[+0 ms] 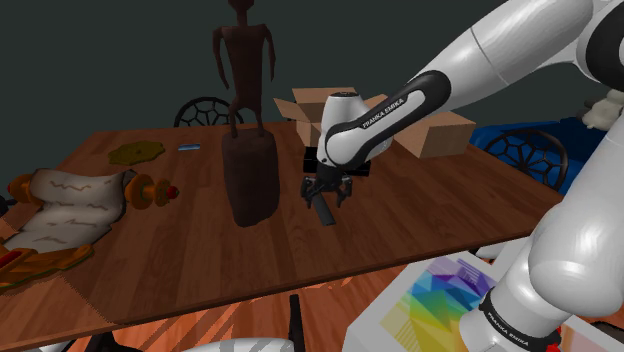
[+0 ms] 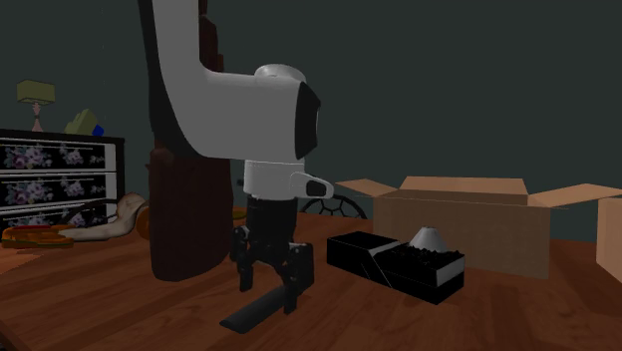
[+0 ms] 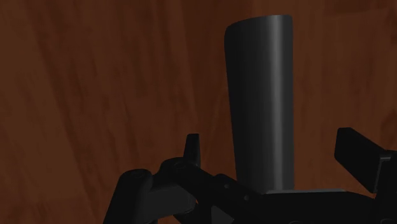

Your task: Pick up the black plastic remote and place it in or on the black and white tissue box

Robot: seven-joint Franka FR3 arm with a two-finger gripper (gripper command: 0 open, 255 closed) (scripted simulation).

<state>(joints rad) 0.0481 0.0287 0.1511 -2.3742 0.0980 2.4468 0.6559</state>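
The black remote (image 3: 261,95) lies flat on the brown wooden table (image 1: 180,250), a long dark slab that reaches away from the hand. My gripper (image 3: 270,141) is open and low over its near end, one finger on each side with a gap to the remote on both. In the second exterior view the remote (image 2: 261,309) rests on the tabletop under the gripper (image 2: 267,284). The black and white tissue box (image 2: 397,264) stands on the table a short way toward that view's right. From the shoulder, the gripper (image 1: 326,195) hangs over the remote (image 1: 323,212) near mid-table.
A tall dark figure statue (image 1: 245,150) on a block stands close to the gripper, toward the shoulder view's left. An open cardboard box (image 2: 468,224) sits behind the tissue box. A scroll (image 1: 70,200) and small ornaments lie at the far left. Chairs ring the table.
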